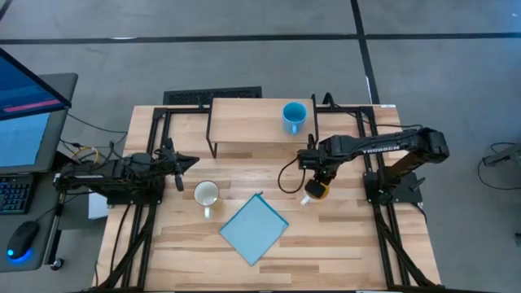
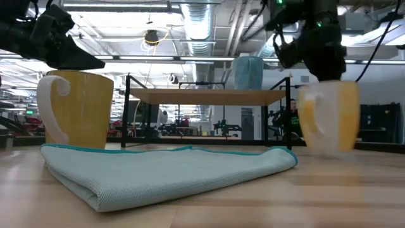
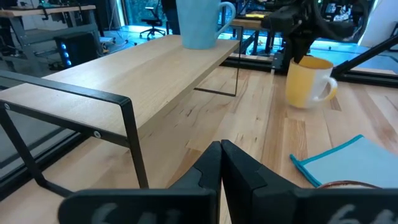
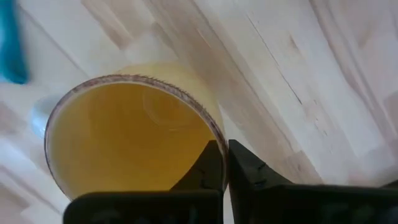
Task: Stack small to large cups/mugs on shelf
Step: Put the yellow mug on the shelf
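yellow mug (image 1: pixel 317 190) rim is pinched by right end effector (image 4: pixel 225 163) on tabletop (image 1: pixel 342 244), at 5 o'clock of shelf (image 1: pixel 244 122). left end effector (image 3: pixel 220 163) is pressed together, parked at 9 o'clock.

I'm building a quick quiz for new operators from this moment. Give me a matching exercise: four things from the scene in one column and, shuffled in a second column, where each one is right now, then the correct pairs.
Things
1. light blue mug
2. yellow mug with a yellow inside
3. yellow mug with a white inside
4. blue cloth

Places
A. on the table, its rim pinched by the right gripper
B. lying flat at the table's near middle
C. upright on the shelf
D. on the table just ahead of the shut left gripper, untouched

Pairs: 1-C, 2-A, 3-D, 4-B
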Motion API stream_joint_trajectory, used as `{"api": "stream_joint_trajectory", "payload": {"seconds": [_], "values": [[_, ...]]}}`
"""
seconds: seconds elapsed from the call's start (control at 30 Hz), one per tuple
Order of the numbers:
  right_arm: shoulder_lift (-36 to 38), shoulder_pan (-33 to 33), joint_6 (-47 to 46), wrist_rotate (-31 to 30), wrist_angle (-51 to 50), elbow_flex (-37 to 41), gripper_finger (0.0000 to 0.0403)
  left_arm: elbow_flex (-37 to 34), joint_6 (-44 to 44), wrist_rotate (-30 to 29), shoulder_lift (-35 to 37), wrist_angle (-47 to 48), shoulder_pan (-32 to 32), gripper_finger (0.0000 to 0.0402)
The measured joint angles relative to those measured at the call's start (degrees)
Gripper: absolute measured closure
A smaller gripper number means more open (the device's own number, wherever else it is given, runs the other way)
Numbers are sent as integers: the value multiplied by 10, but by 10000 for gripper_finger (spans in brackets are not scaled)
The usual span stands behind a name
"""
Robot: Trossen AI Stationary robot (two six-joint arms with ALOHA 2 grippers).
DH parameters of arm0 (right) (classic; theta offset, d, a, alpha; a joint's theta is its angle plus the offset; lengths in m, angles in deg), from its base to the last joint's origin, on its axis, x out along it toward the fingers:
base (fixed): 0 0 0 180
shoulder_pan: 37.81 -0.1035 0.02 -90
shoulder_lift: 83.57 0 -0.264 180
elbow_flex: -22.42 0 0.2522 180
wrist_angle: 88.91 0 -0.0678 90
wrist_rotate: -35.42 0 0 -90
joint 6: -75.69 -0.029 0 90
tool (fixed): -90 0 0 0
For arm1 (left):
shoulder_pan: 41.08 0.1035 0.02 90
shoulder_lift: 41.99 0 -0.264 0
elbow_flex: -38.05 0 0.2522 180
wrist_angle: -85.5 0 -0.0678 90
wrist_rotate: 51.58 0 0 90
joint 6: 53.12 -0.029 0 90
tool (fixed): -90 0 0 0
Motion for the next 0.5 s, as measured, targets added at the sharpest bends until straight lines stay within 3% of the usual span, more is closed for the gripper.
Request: {"api": "stream_joint_trajectory", "payload": {"seconds": [0.5], "values": [[0, 0, 52, -13, -139, -276, 386, 0, 0, 0, 0, 0, 0, 401]]}}
